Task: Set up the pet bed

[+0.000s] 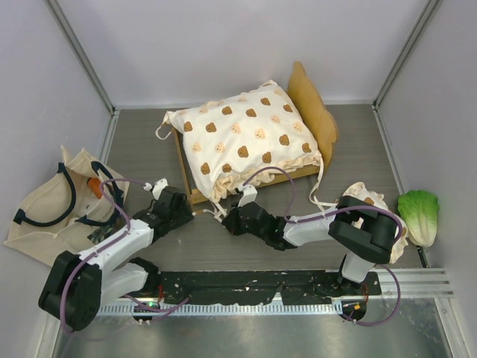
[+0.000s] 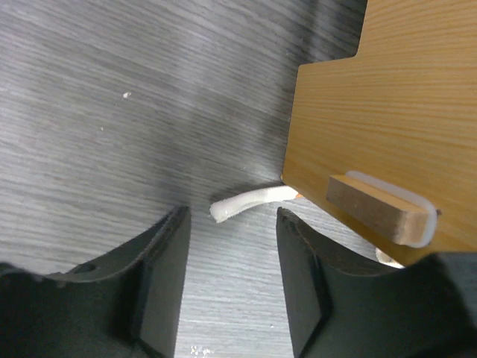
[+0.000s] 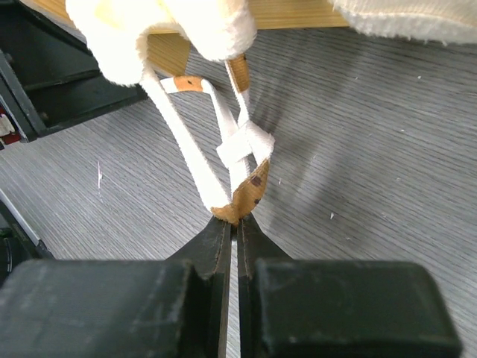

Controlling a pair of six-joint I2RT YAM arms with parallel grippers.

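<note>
The overhead view alone takes in the whole pet bed (image 1: 314,105), which sits at the middle far part of the desk (image 1: 141,142). Its long axis runs left to right and leans a little away toward the right, with the scalloped headboard at the right end. The bear-print cushion (image 1: 246,142) lies on top. A tote bag (image 1: 45,212) lies at the left and a lettuce toy (image 1: 419,215) at the right. Both arms lie low and meet at the bed's near left corner. The left arm reaches forward and to the right, while the right arm is folded back leftward across the desk. Only the wrist views settle the grips. The left tool (image 2: 231,224) is released, its jaws parted just short of a loose white strap end (image 2: 242,201) beside the wooden frame (image 2: 373,112). The right tool (image 3: 235,227) is clenched on the tan-lined tip of a cream tie (image 3: 186,164) hanging from the cushion edge.
</note>
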